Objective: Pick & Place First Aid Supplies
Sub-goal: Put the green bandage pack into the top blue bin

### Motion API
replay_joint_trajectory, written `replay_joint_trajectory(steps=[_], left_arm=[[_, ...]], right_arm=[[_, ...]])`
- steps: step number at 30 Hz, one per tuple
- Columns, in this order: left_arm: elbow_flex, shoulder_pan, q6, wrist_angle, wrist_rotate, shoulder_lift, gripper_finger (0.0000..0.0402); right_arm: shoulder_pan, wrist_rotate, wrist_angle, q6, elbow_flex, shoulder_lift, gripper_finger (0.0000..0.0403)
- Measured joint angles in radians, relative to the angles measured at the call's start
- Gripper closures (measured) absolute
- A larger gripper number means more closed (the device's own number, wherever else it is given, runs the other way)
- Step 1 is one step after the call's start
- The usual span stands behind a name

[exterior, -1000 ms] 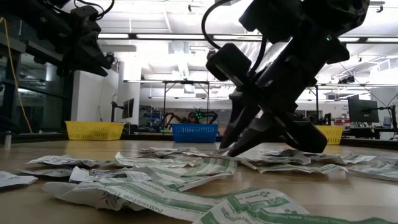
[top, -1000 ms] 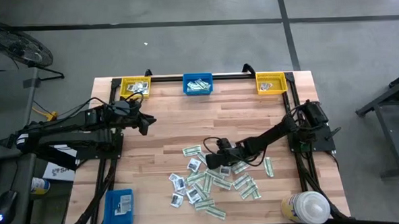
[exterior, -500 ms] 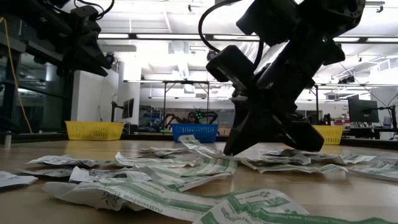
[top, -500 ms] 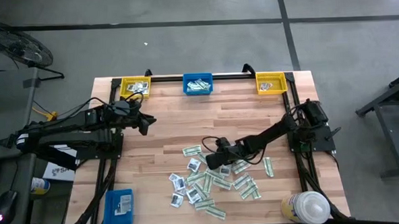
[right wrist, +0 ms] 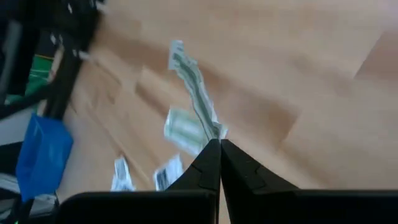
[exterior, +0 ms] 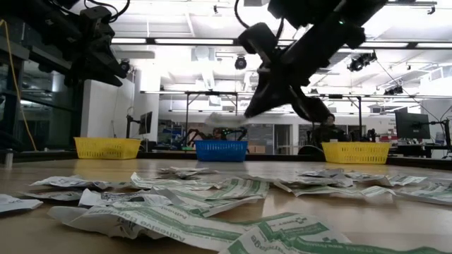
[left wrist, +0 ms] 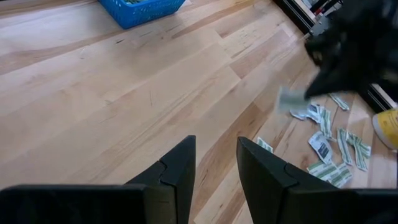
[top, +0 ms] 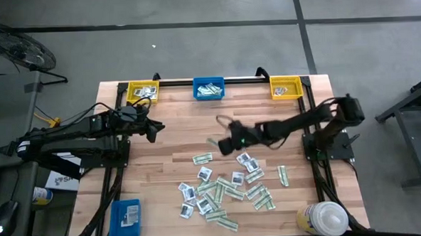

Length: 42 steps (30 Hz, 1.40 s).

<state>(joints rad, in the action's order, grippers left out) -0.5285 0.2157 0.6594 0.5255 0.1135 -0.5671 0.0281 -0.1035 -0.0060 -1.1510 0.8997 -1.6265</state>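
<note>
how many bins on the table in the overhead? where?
4: yellow bin at the far-left edge, blue bin at far-centre, second yellow bin at far-right, second blue bin at the near-left corner. None appear hidden.

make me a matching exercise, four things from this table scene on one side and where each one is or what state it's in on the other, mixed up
Column one:
1. right claw
2. left claw
3. blue bin
4. white-capped bottle

Column two:
A. middle of the table's far edge
B. open, holding nothing, over bare wood
C. near right corner of the table
D. shut on a green-and-white strip, lifted off the table

Pairs: 1-D, 2-B, 3-A, 4-C
</note>
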Motion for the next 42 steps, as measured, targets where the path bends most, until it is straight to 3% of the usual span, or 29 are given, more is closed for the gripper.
replay_joint_trajectory(steps=[4,9,17,29,37,42], left_arm=[[0.000,0.000,0.000,0.000,0.000,0.000,0.0285],[0.000,0.000,0.000,-0.005,0.001,0.000,0.0285],[0.000,0.000,0.000,-0.049,0.002,0.000,0.0285],[0.000,0.000,0.004,-0.084,0.016,0.000,0.0285],[0.000,0.000,0.030,-0.084,0.035,0.000,0.0285],[0.000,0.000,0.047,-0.083,0.035,0.000,0.0285]], right_arm=[[-0.147,0.056,-0.021,0.159,0.000,0.066,0.0403],[-0.367,0.220,-0.032,0.379,0.029,0.085,0.0403],[-0.608,0.415,-0.103,0.711,0.223,-0.019,0.0403],[-0.744,0.512,-0.381,1.126,0.598,-0.311,0.0403],[-0.757,0.508,-0.416,1.247,0.736,-0.459,0.0403],[-0.756,0.472,-0.426,1.284,0.755,-0.482,0.0401]])
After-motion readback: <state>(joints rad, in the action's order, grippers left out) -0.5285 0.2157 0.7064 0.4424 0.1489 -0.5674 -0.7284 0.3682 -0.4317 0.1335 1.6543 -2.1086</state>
